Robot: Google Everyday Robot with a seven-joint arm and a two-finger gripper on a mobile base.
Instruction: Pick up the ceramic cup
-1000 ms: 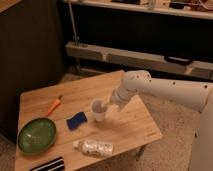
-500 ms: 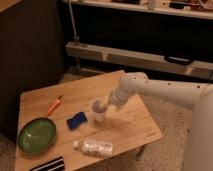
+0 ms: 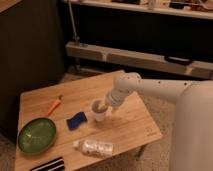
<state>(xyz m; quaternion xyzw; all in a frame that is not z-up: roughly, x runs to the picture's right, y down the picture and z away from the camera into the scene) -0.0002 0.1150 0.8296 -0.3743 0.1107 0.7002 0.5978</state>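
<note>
The small white ceramic cup (image 3: 99, 111) stands upright near the middle of the wooden table (image 3: 135, 127). My gripper (image 3: 104, 104) comes in from the right on the white arm and sits at the cup's rim, over its right side. The gripper hides part of the cup's opening.
A blue sponge (image 3: 77, 120) lies just left of the cup. An orange carrot (image 3: 54, 105) lies further left. A green bowl (image 3: 37, 135) sits at the front left, a clear plastic bottle (image 3: 93, 147) lies at the front, and a black striped item (image 3: 48, 164) is at the front edge.
The gripper has shifted slightly left and down toward the cup. The cup and the other objects have not moved.
</note>
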